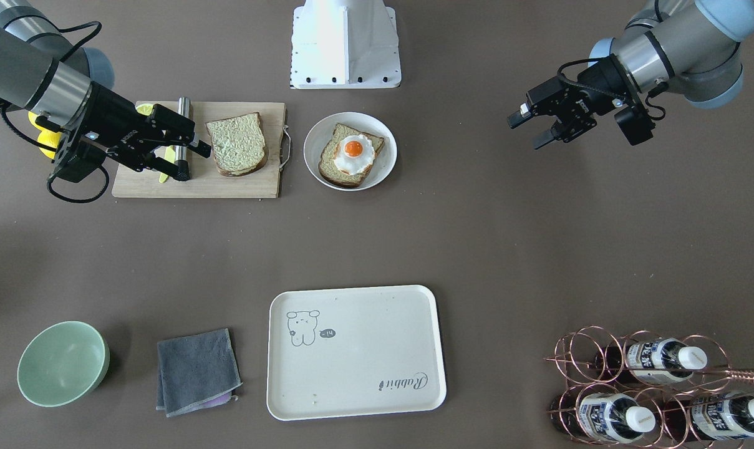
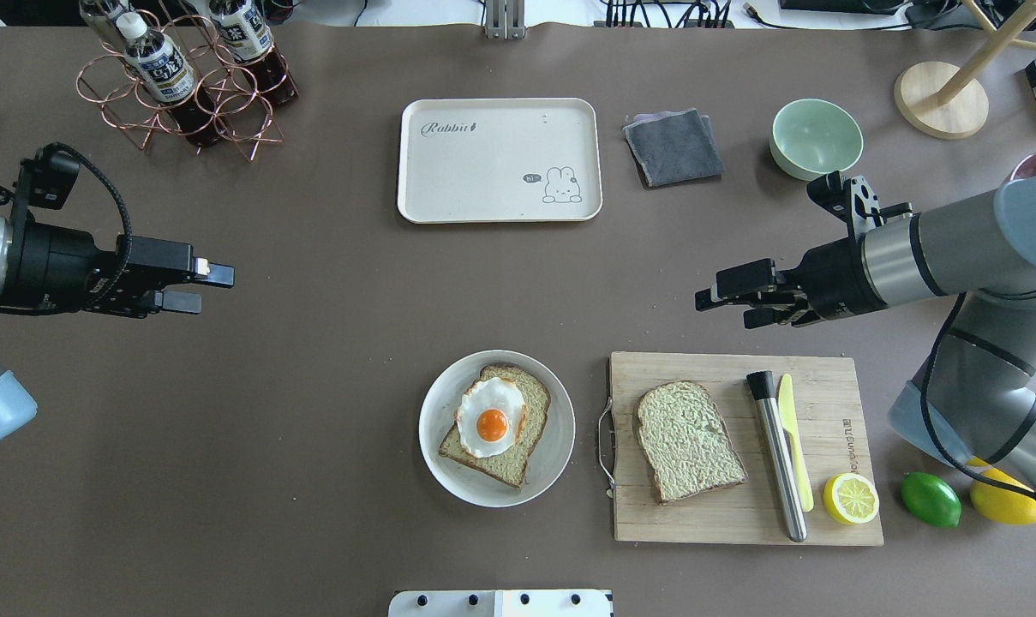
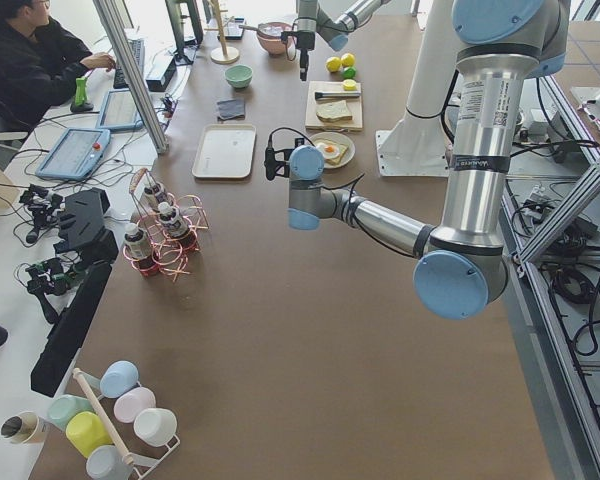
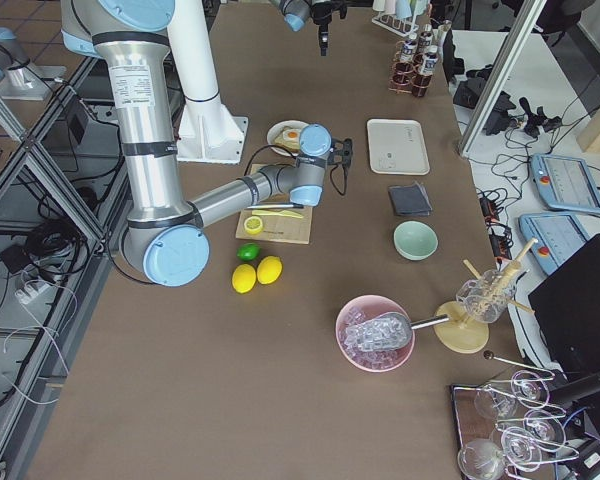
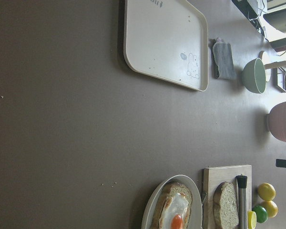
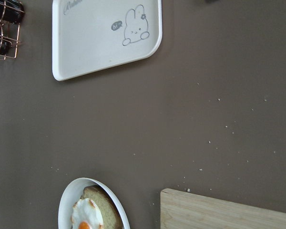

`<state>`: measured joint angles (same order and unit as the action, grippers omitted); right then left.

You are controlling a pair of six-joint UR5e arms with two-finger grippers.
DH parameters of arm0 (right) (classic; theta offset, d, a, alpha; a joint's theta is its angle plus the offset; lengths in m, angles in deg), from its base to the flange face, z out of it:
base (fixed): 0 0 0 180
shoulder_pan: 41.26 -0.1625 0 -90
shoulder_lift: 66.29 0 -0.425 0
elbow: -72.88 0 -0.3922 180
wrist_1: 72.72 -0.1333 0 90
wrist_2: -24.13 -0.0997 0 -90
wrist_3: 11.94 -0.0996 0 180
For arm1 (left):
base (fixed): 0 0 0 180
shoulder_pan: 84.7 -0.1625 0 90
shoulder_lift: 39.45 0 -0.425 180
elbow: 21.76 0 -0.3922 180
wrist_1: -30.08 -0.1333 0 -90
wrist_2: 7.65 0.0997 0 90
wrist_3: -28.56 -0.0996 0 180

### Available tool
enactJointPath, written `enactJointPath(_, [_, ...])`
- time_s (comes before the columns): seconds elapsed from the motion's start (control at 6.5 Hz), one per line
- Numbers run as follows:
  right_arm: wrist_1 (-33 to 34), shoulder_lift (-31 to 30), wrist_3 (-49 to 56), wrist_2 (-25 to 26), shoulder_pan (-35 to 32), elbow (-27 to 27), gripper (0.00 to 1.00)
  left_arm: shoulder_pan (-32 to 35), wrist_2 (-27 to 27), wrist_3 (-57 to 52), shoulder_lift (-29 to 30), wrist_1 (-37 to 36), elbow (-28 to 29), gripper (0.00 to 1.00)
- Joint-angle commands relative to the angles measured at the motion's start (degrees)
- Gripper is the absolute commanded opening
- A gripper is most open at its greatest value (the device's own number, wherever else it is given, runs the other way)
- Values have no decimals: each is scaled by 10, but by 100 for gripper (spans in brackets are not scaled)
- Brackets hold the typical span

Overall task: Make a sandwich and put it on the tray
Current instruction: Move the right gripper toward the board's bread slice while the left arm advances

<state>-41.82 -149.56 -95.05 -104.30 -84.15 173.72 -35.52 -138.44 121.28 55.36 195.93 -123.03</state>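
The two bread slices lie apart. One slice (image 2: 689, 441) lies bare on the wooden cutting board (image 2: 740, 514). The other slice (image 2: 518, 450) lies on a white plate (image 2: 560, 428) with the fried egg (image 2: 490, 417) on top. The cream tray (image 2: 483, 171) is empty at the far middle of the table. My right gripper (image 2: 723, 307) is open and empty, hovering over the table just beyond the board's far edge. My left gripper (image 2: 213, 287) is open and empty, far to the left of the plate.
A metal rod (image 2: 777, 454), a yellow knife (image 2: 793, 437) and a lemon half (image 2: 850, 499) lie on the board. A lime (image 2: 931, 499) and two lemons (image 2: 1006, 506) lie beside it. A grey cloth (image 2: 672, 147), a green bowl (image 2: 816, 137) and a bottle rack (image 2: 183, 77) stand at the far side.
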Motion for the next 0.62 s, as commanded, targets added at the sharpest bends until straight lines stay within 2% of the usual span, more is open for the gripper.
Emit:
enactJointPath(0.0, [0,-29,-1,20,33,5,98,-4,8,0,-1,0,0,98])
enactJointPath(0.15, [0,-33,0,40,59,7,93,-6,8,0,-1,0,-1,98])
enactJointPath(0.46, [2,-42,1,93,109,8,91,-7,7,-1,-1,0,1,98])
